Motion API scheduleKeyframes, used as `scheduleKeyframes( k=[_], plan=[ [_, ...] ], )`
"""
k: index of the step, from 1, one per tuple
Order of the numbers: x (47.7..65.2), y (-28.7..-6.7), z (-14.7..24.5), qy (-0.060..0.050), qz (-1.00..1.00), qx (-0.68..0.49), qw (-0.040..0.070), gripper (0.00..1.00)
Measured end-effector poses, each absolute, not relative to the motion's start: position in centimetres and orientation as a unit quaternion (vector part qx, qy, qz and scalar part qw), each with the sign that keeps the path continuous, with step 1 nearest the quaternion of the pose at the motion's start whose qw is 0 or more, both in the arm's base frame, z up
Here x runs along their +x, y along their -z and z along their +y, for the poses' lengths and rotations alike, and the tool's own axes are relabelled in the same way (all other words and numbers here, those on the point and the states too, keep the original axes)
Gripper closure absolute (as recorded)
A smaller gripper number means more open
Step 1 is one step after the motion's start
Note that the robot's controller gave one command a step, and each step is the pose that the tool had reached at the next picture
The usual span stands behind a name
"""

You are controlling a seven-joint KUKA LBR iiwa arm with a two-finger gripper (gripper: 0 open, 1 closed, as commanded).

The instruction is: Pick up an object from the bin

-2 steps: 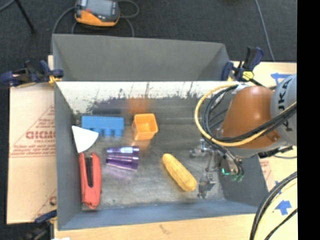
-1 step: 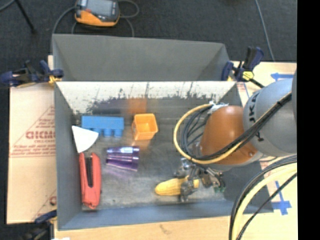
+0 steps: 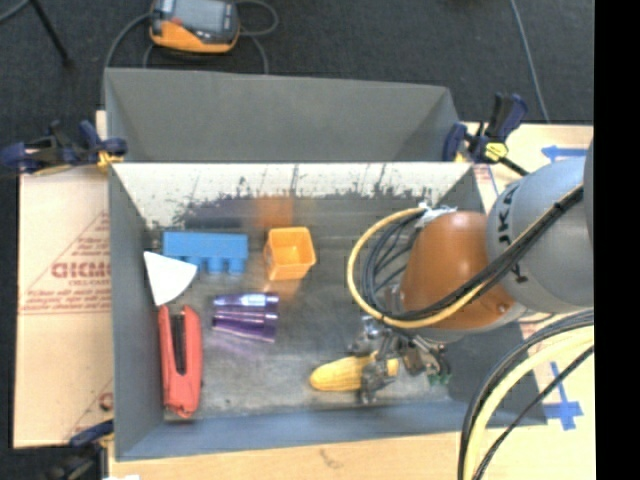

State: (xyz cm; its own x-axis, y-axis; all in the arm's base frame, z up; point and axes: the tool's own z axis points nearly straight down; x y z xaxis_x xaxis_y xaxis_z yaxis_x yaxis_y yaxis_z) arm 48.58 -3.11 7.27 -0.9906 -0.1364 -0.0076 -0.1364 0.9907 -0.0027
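Near the front-right corner of the bin, the gripper is down at the floor, right against the right end of a yellow corn cob lying along the front wall; whether it is open or closed on the cob cannot be told. Toward the left wall lies a red flat tool, with a white wedge and a blue block behind it. Mid-bin sit a purple cup on its side and an upright orange square cup.
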Motion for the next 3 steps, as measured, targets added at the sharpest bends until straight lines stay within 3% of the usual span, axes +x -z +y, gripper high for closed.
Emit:
scheduleKeyframes(
  k=[1,2,3],
  plan=[
    [49.0,-7.2,-3.3,0.0,0.998,-0.06,-0.001,1.0],
    [49.9,-19.9,-4.5,0.001,0.997,-0.081,0.002,1.0],
    [49.9,-19.9,-4.5,0.001,0.997,-0.082,0.002,1.0]
  ],
)
